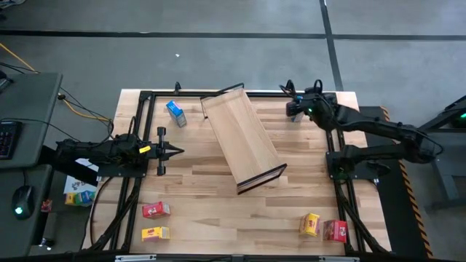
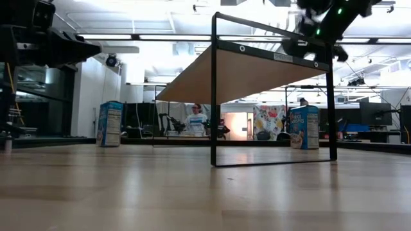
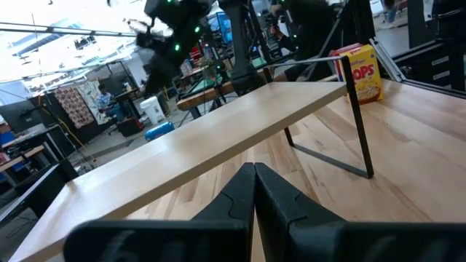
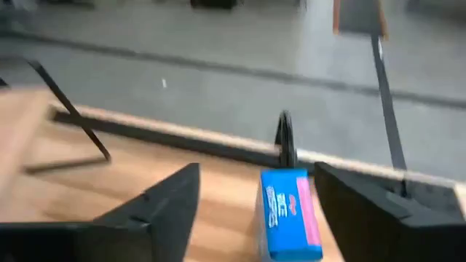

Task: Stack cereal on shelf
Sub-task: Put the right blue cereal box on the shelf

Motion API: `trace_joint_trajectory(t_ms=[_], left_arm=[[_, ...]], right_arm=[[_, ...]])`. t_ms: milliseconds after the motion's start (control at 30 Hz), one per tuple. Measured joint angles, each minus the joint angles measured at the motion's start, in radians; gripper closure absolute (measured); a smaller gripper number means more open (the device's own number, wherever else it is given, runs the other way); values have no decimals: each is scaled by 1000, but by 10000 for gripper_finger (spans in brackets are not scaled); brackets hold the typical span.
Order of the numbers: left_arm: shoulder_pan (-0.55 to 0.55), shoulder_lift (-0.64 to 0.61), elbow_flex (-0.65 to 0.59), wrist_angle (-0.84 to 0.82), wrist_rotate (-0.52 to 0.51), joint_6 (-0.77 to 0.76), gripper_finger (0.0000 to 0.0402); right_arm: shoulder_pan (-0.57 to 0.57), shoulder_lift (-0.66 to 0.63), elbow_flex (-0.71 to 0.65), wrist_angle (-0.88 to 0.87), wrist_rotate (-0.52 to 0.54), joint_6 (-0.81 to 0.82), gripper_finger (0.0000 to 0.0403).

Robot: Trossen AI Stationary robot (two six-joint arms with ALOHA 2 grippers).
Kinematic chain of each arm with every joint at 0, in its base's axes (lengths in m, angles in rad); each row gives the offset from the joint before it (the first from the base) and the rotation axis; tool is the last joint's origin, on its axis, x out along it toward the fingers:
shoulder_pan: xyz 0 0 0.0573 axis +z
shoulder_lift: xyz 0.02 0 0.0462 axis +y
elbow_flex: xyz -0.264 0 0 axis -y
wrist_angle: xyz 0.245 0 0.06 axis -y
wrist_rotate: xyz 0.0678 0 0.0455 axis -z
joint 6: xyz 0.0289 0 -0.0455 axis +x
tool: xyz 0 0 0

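The shelf (image 1: 240,138) stands slantwise mid-table on its dark end frames (image 2: 273,160), its light board raised. One blue cereal box (image 1: 175,113) stands upright near the far edge, left of the shelf. The second blue box (image 4: 290,215) stands by the far right corner (image 2: 304,127). My right gripper (image 4: 256,175) hovers open above it, a finger on either side, touching nothing; it shows high in the low view (image 2: 314,29). A red box (image 1: 155,210) and a yellow box (image 1: 155,233) lie near left. A yellow box (image 1: 311,224) and a red box (image 1: 335,231) lie near right. My left gripper (image 1: 175,151) is shut, left of the shelf.
A black metal frame (image 1: 138,131) runs along the table's left, far and right sides. A small box (image 1: 79,196) lies off the table's left edge. Bare wood lies between the shelf and the near-edge boxes. People sit in the room behind (image 2: 194,119).
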Motion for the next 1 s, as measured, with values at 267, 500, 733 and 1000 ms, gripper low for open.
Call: trace_joint_trajectory(t_ms=[267,500,733,1000], left_arm=[[0,0,0,0,0,0,401],[0,0,0,0,0,0,401],[0,0,0,0,0,0,402],[0,0,0,0,0,0,401]], right_arm=[[-144,106,-12,24,-103,-53,96],[-198,180,-12,37,-133,-71,95],[-230,273,-12,44,-141,-77,95],[-271,360,-12,42,-243,-79,95]])
